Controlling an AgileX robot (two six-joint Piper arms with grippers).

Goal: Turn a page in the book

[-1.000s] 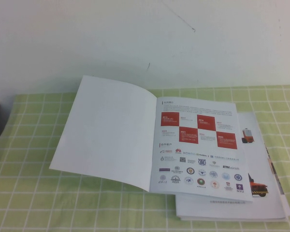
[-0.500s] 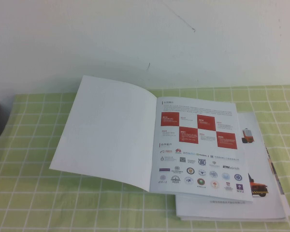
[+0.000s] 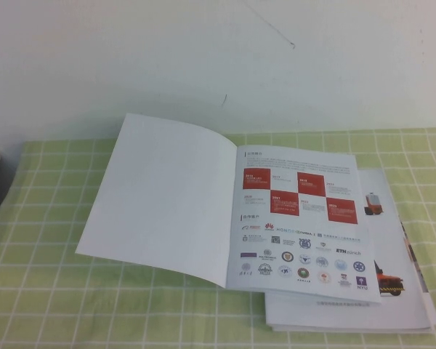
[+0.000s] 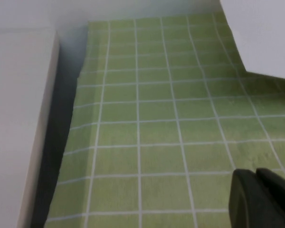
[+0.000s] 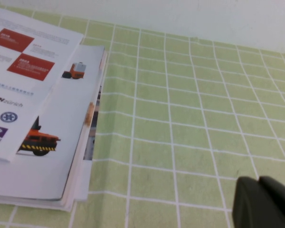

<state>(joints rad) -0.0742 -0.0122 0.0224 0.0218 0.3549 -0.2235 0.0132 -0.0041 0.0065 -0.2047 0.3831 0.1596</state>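
The book (image 3: 276, 218) lies open, well clear of our closed right hand (image 5: 266, 202); left hand (image 4: 261, 197), also closed, hangs near the page (image 3: 160, 196). Thin, floppy, slick: we'd pinch its free edge

The book (image 3: 232, 211) lies open, so the photo side of the turned page (image 3: 160, 196) faces down and is hidden. The logos and small print on the facing sheet are too small to read. Lower sheets show only as strips at the right. Both arms are out of the high view. Each wrist view shows only a dark corner of its gripper, left gripper (image 4: 261, 199) and right gripper (image 5: 263, 202), cut off by the edge. A white box (image 4: 19, 123) is cut off too.
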